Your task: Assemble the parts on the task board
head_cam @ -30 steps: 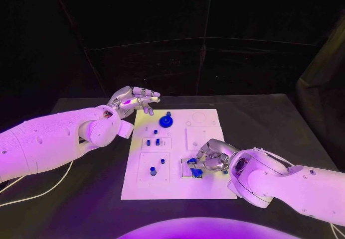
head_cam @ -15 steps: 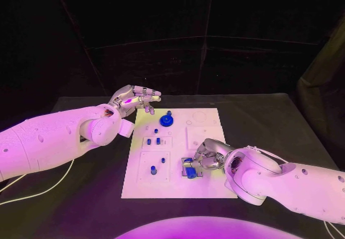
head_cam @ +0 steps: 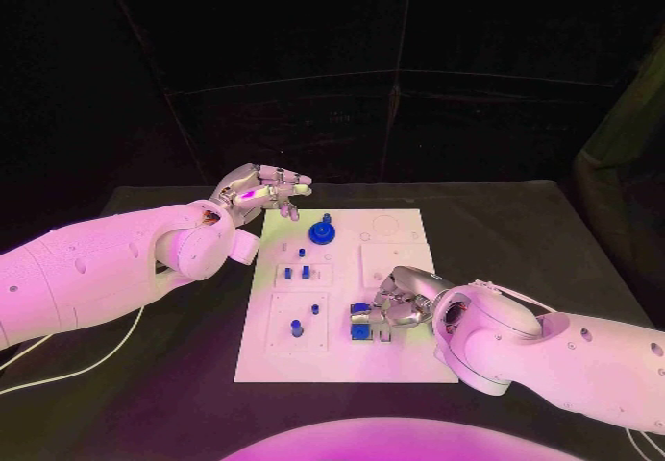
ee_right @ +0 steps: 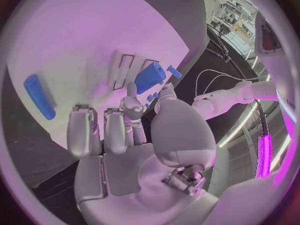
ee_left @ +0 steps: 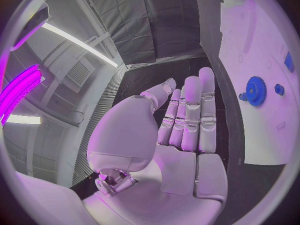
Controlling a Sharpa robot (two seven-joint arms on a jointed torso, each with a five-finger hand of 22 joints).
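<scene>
We see the white task board (head_cam: 395,365) lying flat in the middle of the black tabletop (head_cam: 540,230). Small blue parts sit on it.

Our right hand (head_cam: 402,303) is low over the near right part of the board. Its fingers (ee_right: 119,130) are curled in, and a blue block (ee_right: 150,77) sits right at the tips of the thumb and one finger. We think the hand pinches it, but we cannot be fully sure. In the head view that block (head_cam: 363,309) shows just beside the hand, over a small square frame (head_cam: 363,329). A long blue peg (ee_right: 39,96) lies flat on the board, apart from the hand.

Our left hand (head_cam: 263,192) is up above the far left corner of the board. Its fingers (ee_left: 190,115) are straight and side by side, with the thumb a little apart. It holds nothing. A blue gear (head_cam: 322,233) lies on the board near this hand, not touching it. A small blue knob (ee_left: 279,89) lies just beside the gear.

Two short blue pegs (head_cam: 294,274) stand in a square spot in the middle of the left side. Two more blue pieces (head_cam: 305,319) sit in the spot nearer to us.

A white cable (head_cam: 77,370) lies on the tabletop at the left. Dark curtains (head_cam: 416,106) hang behind the tabletop.
</scene>
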